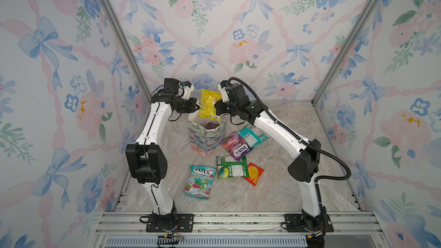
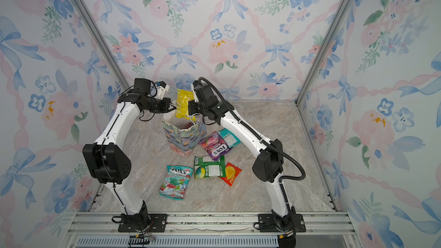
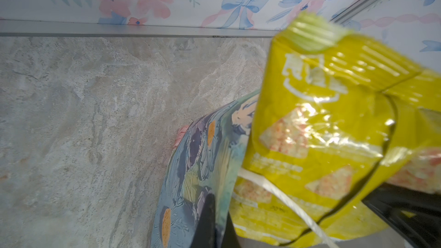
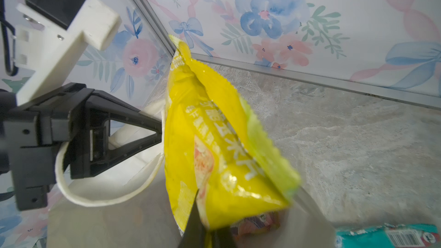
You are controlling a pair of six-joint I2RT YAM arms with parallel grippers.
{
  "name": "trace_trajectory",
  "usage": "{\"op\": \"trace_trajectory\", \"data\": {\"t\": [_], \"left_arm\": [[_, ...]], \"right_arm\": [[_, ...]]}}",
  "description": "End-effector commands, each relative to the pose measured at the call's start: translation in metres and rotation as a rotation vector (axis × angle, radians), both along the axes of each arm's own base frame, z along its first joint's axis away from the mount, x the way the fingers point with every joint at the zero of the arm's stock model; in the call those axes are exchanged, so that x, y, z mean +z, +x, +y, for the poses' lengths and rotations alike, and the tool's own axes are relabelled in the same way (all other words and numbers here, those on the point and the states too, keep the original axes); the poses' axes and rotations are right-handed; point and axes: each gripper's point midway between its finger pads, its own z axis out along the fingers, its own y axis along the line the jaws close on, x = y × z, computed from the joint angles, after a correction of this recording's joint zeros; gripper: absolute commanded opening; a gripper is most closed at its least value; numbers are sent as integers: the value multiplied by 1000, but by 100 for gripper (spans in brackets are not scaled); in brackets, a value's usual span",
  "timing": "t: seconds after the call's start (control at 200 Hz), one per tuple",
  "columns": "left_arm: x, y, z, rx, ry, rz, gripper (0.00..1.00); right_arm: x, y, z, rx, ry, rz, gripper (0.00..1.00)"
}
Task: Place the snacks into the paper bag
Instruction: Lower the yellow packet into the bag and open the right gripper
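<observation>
Found right end effector point(image 4: 207, 232) clamped on the lower end of a yellow packet point(image 1: 210, 103), 1 of the snacks. Found left end effector point(image 4: 160, 129) closed on the left rim of the paper bag point(image 1: 206, 139), beside a white cord handle point(image 4: 95, 199); judged as holding the mouth open.

Placed yellow packet directly over the bag mouth, between the 2 end effectors, lowest edge about level with the rim. Read long axis as near upright, slightly tilted. Crimped sealed end pointing up, gripped end pointing down toward the white interior.

Judged the coming move as straight down along that axis from the right end effector. Right arm nearer and carrying; left arm tied up with the rim.

Spotted reddish item point(image 1: 210, 125) inside the bag, likely a snack.

Counted 5 more on the tabletop point(image 1: 274, 194), right of and in front of the bag: teal packet point(image 1: 253, 135), purple packet point(image 1: 235, 145), green packet point(image 1: 231, 170), orange-red packet point(image 1: 253, 174), teal FOX'S packet point(image 1: 200, 182).
</observation>
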Motion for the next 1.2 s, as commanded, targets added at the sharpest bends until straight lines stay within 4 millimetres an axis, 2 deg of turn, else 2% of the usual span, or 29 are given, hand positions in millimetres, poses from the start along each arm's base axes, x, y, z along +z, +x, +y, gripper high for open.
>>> {"op": "trace_trajectory", "data": {"t": [0.0,0.295,0.575,0.665,0.755,0.805,0.815,0.85,0.935,1.085,1.195], "left_arm": [[15,-8,-1,4,-21,-18,0],[16,-8,-1,4,-22,-18,0],[17,-8,-1,2,-23,-22,0],[18,-9,-1,2,-23,-23,0],[18,-9,-1,3,-24,-23,0],[19,-9,-1,3,-23,-26,0],[19,-9,-1,3,-23,-27,0],[19,-9,-1,4,-22,-26,0],[20,-10,-1,2,-22,-28,0],[20,-10,-1,2,-22,-29,0],[20,-10,0,4,-22,-28,0]], "right_arm": [[16,-16,9,35,61,16,1],[18,-33,3,32,145,69,1],[5,-43,6,28,224,168,1],[-2,-44,8,17,244,205,4],[-6,-43,8,16,254,225,13],[-3,-42,7,14,258,225,26],[-2,-41,7,13,259,223,32],[2,-40,5,13,262,212,43],[14,-38,0,9,269,182,59],[40,-31,-12,0,276,120,77],[58,-30,-18,-3,297,84,83]]}}
